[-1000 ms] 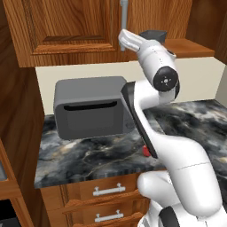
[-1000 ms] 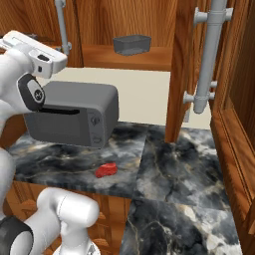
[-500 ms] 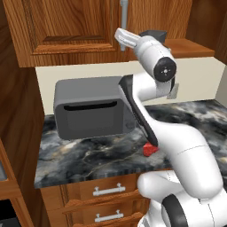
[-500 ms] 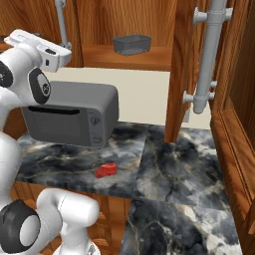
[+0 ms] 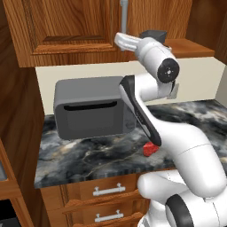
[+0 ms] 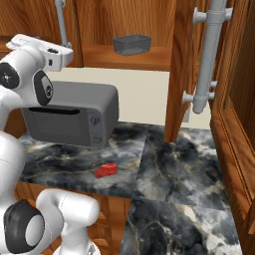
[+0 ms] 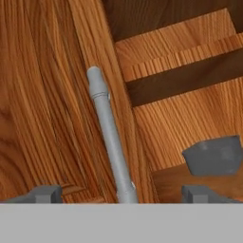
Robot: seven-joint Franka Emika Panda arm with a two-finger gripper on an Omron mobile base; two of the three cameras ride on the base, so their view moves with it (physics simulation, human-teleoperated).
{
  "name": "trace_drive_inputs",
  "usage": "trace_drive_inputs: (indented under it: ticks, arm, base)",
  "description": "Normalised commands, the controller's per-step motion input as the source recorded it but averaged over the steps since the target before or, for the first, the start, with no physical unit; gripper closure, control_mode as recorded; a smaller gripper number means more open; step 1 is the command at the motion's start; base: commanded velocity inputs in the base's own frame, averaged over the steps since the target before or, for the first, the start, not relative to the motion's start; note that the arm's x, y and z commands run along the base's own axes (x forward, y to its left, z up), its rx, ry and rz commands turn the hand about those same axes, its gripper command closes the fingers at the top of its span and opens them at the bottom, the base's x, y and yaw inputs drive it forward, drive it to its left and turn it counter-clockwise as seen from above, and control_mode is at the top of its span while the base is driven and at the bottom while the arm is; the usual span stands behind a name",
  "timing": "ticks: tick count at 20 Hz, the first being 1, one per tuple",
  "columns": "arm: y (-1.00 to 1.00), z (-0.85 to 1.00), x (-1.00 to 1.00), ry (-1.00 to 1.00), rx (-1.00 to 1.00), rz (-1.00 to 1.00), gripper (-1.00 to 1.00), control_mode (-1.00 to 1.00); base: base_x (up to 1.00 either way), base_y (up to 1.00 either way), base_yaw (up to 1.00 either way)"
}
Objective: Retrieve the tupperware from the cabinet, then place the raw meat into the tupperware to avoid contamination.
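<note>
Grey tub sits on the open cabinet shelf, above the microwave. Pincer spread wide, empty, facing a door handle beside the tub. Judged light, rigid, thin-walled; grip across one rim wall. Meat lies on counter.

Even, bright rendered light with no glare. The hand view looks slightly soft and blurred.

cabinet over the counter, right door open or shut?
Open. The right base view shows the door swung out toward the camera, with the tupperware exposed on the cabinet shelf. The left door is shut.
</note>
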Motion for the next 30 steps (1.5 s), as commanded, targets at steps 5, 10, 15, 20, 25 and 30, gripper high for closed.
trace_drive_inputs:
  ticks: [5, 10, 15, 20, 25, 30]
  arm:
    - [0.16, -0.04, 0.01, 0.00, -0.13, -0.03, -1.00, -1.00]
    - [0.07, -0.01, 0.01, 0.00, -0.07, -0.01, -1.00, -1.00]
    - [0.00, 0.00, 0.15, 0.00, -0.01, 0.00, -1.00, -1.00]
    - [0.00, 0.00, 0.32, 0.00, 0.00, -0.03, -1.00, -1.00]
    - [0.01, -0.01, 0.46, 0.00, -0.02, -0.04, -1.00, -1.00]
    - [0.05, -0.04, 0.55, 0.00, -0.03, -0.04, -1.00, -1.00]
  base:
    - [0.00, 0.00, 0.00]
    - [0.00, 0.00, 0.00]
    - [0.00, 0.00, 0.00]
    - [0.00, 0.00, 0.00]
    - [0.00, 0.00, 0.00]
    - [0.00, 0.00, 0.00]
